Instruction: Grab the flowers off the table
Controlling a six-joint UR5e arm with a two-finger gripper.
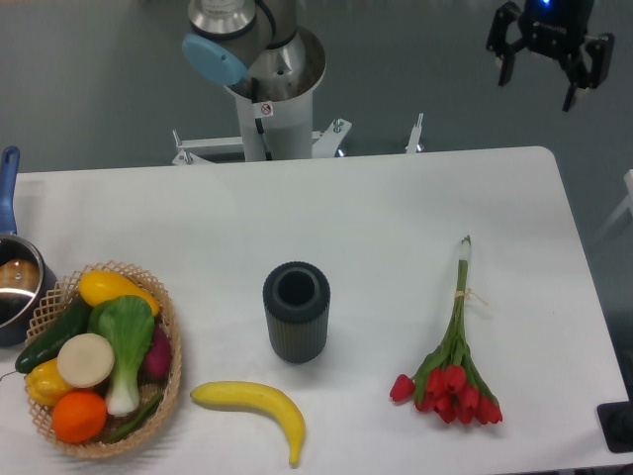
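The flowers (452,366), red tulips on long green stems tied with pale string, lie on the white table (396,208) at the front right, blooms toward the front edge and stem ends pointing to the back. My gripper (539,74) hangs at the top right, beyond the table's back right corner and far from the flowers. Its fingers are spread open with nothing between them.
A dark ribbed cylindrical vase (296,311) stands upright mid-table. A banana (255,405) lies in front of it. A wicker basket (168,336) of vegetables and fruit sits at the front left, with a blue-handled pot (14,282) behind it. The arm's base (267,89) stands behind the table.
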